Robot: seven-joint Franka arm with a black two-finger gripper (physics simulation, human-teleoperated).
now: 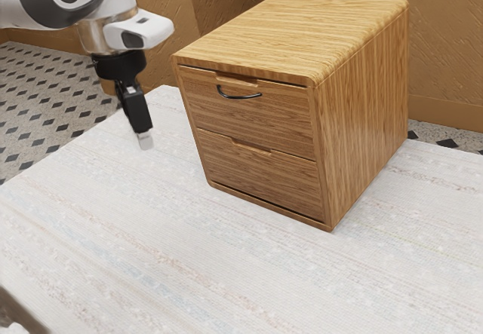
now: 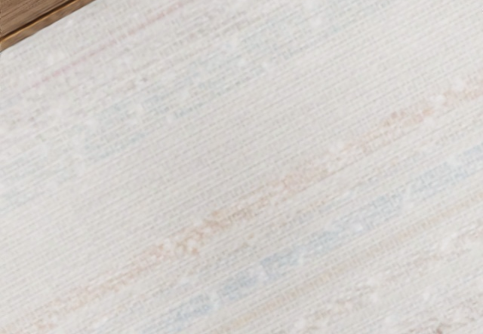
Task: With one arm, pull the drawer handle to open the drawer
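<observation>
The arm (image 1: 68,2) comes in from the exterior view's upper left, its white and grey wrist bent so the black gripper (image 1: 145,141) hangs straight down, its light tip above the table (image 1: 189,258) and clear of it. It is seen edge-on from here, so I cannot tell whether the jaws are apart or together; nothing is held in them.

There is one wooden cabinet (image 1: 355,100) on the table, to the exterior view's right of the jaws and well apart from them. It has two drawers, one above the other. The upper drawer (image 1: 260,123) carries the one dark wire handle (image 1: 238,95), which sits higher than the jaws and nearer the cabinet's top edge. The lower drawer (image 1: 260,174) shows only a shallow wooden lip, below the level of the jaws. Both fronts look flush with the cabinet face.

In the wrist view the pale weave of the table lies under the hand, with one strip of wooden edge (image 2: 41,6) at a corner. Behind the arm is a checked tile floor (image 1: 45,85).
</observation>
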